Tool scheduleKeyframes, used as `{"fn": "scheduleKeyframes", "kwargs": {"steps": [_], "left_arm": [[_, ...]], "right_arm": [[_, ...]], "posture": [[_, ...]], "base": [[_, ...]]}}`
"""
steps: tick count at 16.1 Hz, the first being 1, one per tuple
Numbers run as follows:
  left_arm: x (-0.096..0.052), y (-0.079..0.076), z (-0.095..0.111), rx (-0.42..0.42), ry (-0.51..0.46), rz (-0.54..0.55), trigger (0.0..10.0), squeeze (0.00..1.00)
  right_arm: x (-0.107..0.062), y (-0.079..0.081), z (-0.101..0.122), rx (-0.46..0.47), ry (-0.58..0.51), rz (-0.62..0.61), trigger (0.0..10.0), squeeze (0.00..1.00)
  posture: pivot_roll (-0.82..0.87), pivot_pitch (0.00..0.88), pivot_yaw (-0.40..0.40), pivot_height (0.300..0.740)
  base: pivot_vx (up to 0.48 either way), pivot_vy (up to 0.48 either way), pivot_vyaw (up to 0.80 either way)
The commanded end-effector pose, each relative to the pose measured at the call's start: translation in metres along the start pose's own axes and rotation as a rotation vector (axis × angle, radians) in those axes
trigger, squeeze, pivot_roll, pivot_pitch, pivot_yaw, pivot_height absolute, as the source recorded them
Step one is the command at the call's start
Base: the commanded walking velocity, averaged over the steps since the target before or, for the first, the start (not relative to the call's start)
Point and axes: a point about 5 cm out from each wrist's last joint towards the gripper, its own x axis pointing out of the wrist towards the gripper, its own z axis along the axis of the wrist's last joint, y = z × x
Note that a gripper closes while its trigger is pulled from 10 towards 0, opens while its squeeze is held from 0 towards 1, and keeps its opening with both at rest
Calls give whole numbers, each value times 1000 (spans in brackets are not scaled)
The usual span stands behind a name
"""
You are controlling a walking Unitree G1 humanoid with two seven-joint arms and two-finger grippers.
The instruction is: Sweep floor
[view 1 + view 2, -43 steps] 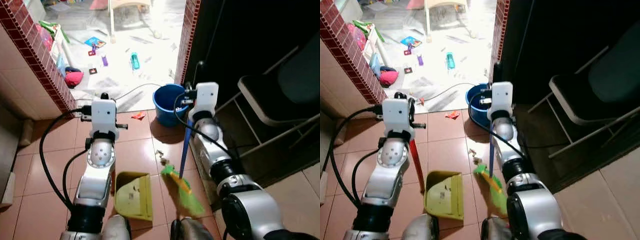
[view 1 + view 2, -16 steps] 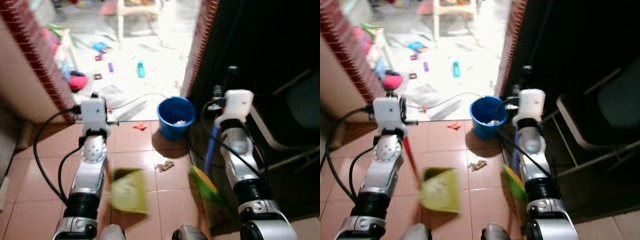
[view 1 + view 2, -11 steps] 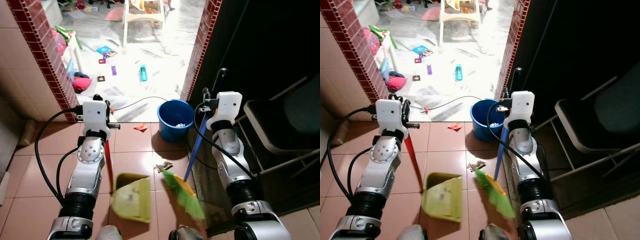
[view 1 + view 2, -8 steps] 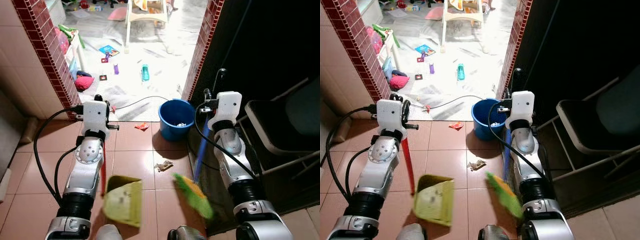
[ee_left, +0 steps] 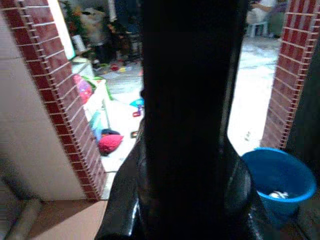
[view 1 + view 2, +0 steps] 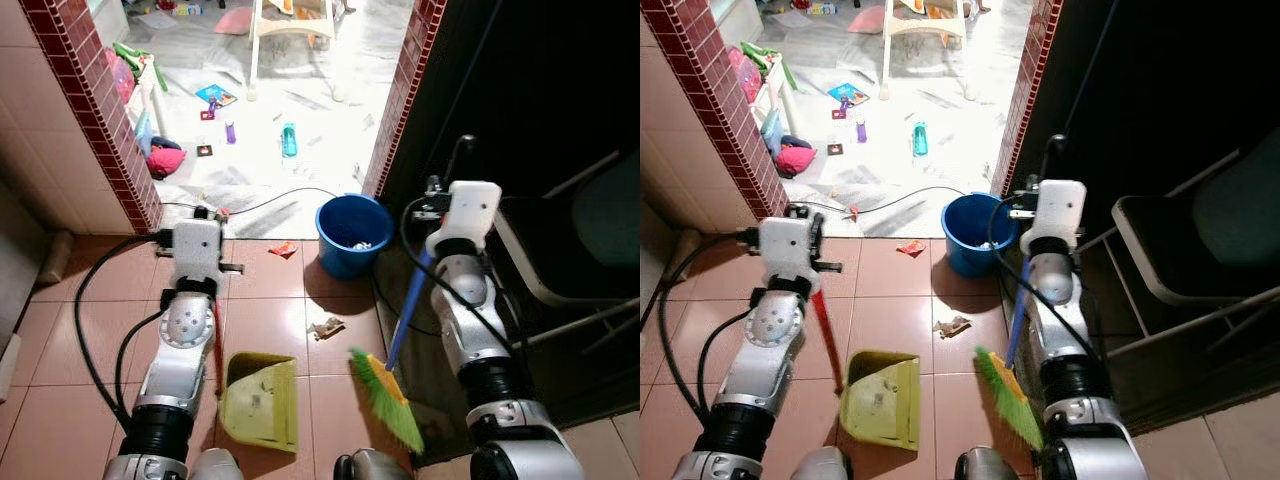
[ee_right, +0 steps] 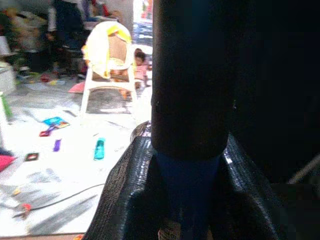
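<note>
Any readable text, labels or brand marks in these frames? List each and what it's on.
None readable.
Blue booklet on the bright floor: printed cover, too small and washed out to read.
Blue bucket, yellow dustpan, broom: no visible markings.

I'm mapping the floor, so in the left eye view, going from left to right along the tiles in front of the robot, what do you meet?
Red dustpan handle → yellow-green dustpan → crumpled scrap of litter → green broom head → blue broom handle.
</note>
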Motion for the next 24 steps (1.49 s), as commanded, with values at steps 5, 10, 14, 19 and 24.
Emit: {"fn": "scheduleKeyframes", "kwargs": {"steps": [5, 10, 14, 19, 24], "left_arm": [[8, 2, 14, -10, -64, -24, 10000, 0], [12, -4, 12, 15, -53, -72, 10000, 0], [18, -3, 13, 14, -55, -74, 10000, 0], [18, 3, 11, -10, -50, -32, 10000, 0], [19, 10, 12, -7, -51, 16, 10000, 0]], "right_arm": [[7, -1, 3, 27, 0, -49, 10000, 0], [1, -6, 0, 39, -15, -97, 10000, 0], [-2, -8, -4, 29, -7, -105, 10000, 0], [0, -9, -1, 12, -18, -92, 10000, 0], [6, -3, 6, -4, -45, -70, 10000, 0]], "posture": [[-17, 63, -33, 740], [-37, 38, 43, 740], [-47, 44, 40, 740], [-46, 59, 24, 740], [-43, 80, 11, 740]], "base": [[0, 0, -266], [0, 0, -320], [0, 0, 0], [315, 203, -640], [345, 334, 0]]}}
